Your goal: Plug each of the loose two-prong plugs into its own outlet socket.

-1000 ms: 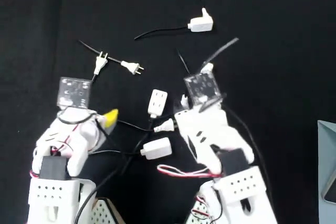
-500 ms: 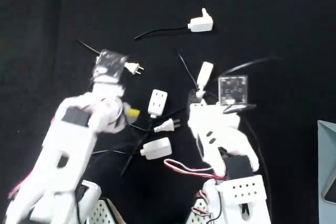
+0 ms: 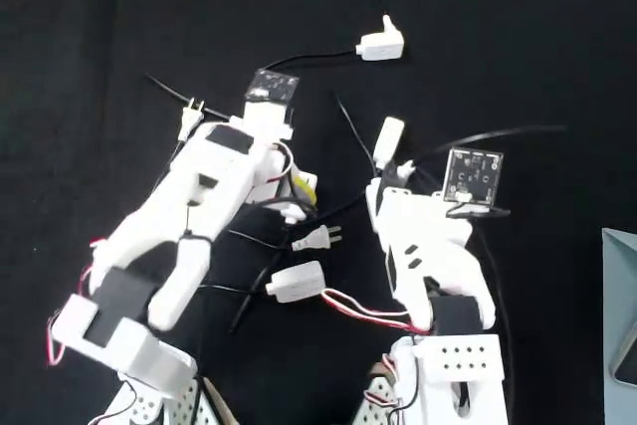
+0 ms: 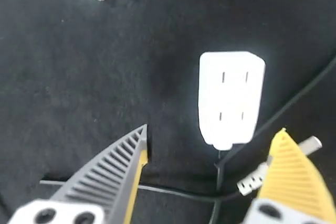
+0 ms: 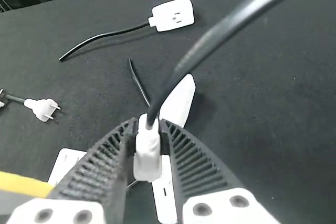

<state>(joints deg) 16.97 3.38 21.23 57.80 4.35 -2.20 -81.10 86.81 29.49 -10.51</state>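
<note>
My right gripper is shut on a white plug whose black cable runs up and away. Just beyond it lies a white outlet block, also visible from above. My left gripper is open and hovers over a white two-socket outlet, its grey and yellow fingers either side of the outlet's near end. From above, the left gripper sits mid-table and the right gripper is beside it. A loose plug lies just below them, another at the left.
A third outlet with a black cord lies at the back. One more white outlet rests near the arm bases. Black cords cross the dark cloth between the arms. A grey box stands at the right edge.
My left arm swung from the left side forward and right, ending over the middle outlet. My right gripper shifted right, still holding its plug.
</note>
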